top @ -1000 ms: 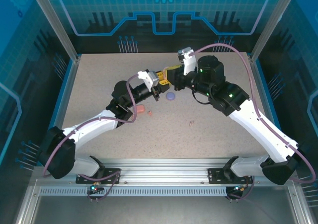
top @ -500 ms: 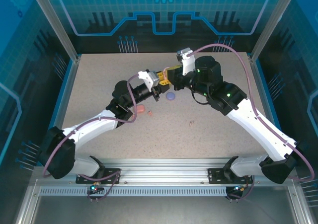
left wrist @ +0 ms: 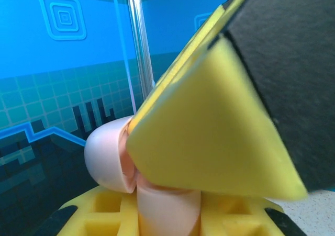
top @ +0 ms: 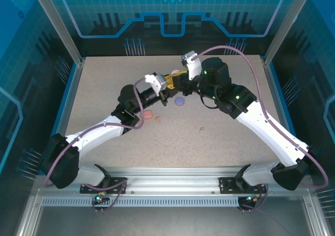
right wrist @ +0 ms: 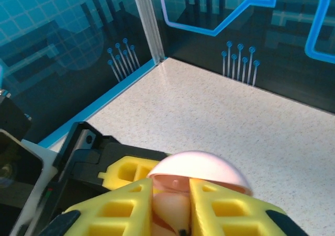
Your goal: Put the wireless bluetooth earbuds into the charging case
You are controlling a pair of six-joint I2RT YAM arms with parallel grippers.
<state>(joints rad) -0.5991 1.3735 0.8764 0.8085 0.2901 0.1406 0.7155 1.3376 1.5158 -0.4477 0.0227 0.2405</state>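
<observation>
My left gripper [top: 168,84] is shut on a pale pink charging case [left wrist: 167,210], held above the table with its lid [left wrist: 104,157] hinged open. In the right wrist view that domed lid [right wrist: 201,168] rises just beyond my right gripper [right wrist: 171,212]. A pale pink earbud [right wrist: 175,202] sits between the right gripper's yellow fingers and fills the narrow gap, low in the case mouth. In the top view the right gripper [top: 181,77] meets the left one at mid-table. One of its fingers [left wrist: 209,131] covers most of the case in the left wrist view.
A purple case [top: 179,101] lies on the table just below the grippers. A coral case [top: 148,113] and a small coral bud [top: 158,119] lie beside the left arm. Another tiny bud [top: 202,130] lies further right. Glass walls bound the table.
The right arm has shifted a little to the left and back, and a bit of the pink lid now shows above the grippers. The left arm has held still.
</observation>
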